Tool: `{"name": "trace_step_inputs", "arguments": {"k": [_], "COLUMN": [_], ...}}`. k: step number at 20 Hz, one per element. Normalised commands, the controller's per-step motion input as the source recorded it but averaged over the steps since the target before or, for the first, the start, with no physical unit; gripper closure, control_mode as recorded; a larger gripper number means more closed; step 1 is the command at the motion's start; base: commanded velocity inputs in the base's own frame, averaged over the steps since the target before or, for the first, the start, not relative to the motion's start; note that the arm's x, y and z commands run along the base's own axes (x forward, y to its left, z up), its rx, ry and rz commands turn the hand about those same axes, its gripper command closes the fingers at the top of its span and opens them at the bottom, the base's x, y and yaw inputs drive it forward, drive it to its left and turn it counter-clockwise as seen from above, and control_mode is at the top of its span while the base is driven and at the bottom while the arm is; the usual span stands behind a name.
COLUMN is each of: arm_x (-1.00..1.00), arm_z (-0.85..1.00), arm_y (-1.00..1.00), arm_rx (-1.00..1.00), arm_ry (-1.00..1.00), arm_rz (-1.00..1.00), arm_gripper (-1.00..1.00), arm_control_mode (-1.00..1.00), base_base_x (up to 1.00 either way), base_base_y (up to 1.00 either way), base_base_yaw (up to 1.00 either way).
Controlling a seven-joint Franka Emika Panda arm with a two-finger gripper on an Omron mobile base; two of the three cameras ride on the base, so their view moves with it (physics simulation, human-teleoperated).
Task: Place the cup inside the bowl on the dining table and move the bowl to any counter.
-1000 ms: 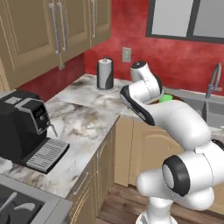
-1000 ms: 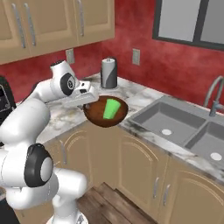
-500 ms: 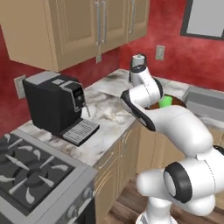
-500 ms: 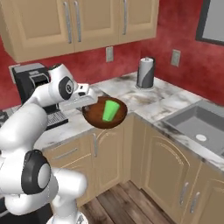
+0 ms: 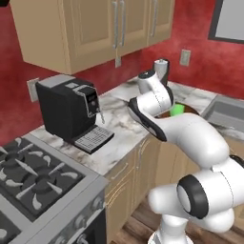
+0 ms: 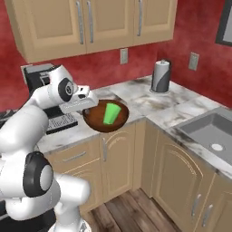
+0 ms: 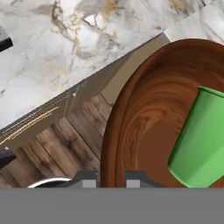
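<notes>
Bowl (image 6: 105,122) is rigid and light, cup (image 6: 111,113) loose inside; gripper (image 7: 109,179) jaws clamp its rim; keep level over counter (image 6: 136,97).

Rises from lower left of the right base view, elbow bent, forearm reaching right at mid-height. Wrist level, gripper (image 6: 89,105) at left centre, jaws nearly together, pinching the rim of the bowl (image 6: 100,124).
</notes>
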Motion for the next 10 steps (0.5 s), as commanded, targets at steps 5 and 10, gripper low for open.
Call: {"name": "trace_step_inputs", "arguments": {"k": [5,10], "arm_x": [0.0,0.0], "arm_z": [0.0,0.0], "arm_y": [0.0,0.0], "arm_rx": [0.0,0.0], "arm_ry": [0.0,0.0], "arm_rz": [0.0,0.0], "arm_gripper": [1.0,1.0], "arm_control_mode": [1.0,1.0], "base_base_x": [-0.96,-0.19], "base_base_y": [-0.44,-0.08], "base_base_yaw": [0.0,0.08]}}
